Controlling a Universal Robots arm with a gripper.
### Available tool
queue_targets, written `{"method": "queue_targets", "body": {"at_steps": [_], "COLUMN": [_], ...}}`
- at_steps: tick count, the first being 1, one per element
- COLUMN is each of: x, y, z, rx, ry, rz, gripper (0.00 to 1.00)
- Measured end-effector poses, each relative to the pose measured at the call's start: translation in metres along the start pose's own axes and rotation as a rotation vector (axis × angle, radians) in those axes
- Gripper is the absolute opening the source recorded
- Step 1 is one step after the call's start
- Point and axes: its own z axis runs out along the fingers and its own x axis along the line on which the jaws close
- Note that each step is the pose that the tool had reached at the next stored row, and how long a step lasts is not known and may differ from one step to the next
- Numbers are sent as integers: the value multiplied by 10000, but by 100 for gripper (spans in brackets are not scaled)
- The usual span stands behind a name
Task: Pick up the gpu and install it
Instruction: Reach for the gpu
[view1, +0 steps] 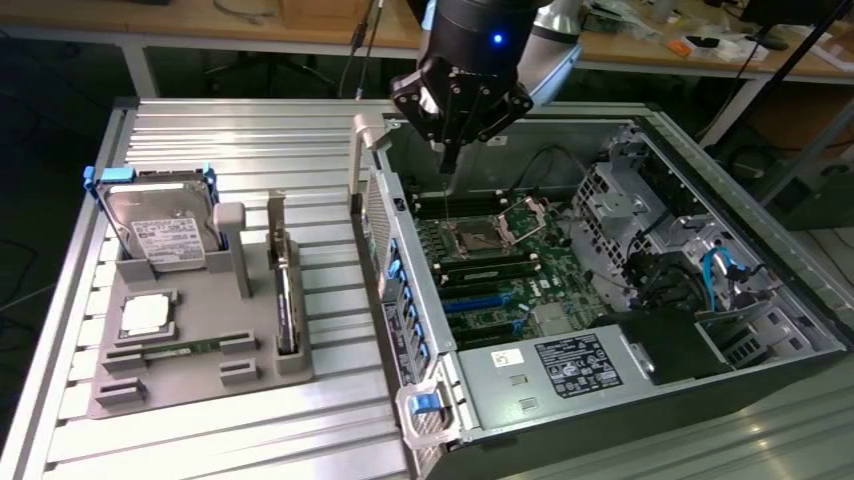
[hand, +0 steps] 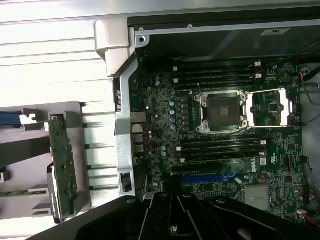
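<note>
The gripper (view1: 449, 160) hangs over the open computer case (view1: 387, 215), above the far end of the motherboard (view1: 494, 260). Its fingers are pressed together with nothing between them. The gpu (view1: 283, 295) stands on edge in a slot of the grey holder (view1: 200, 385) on the bench (view1: 240, 130). In the exterior view it is at about 8 o'clock from the gripper, well apart from it and just outside the case's perforated wall. In the same holder a hard drive (view1: 160, 235) leans at about 10 o'clock from the gpu.
</note>
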Motion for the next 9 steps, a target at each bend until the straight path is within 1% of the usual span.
{"method": "queue_targets", "body": {"at_steps": [9], "x": [55], "y": [-4], "z": [2], "rx": [1], "ry": [11], "rz": [0], "gripper": [11]}}
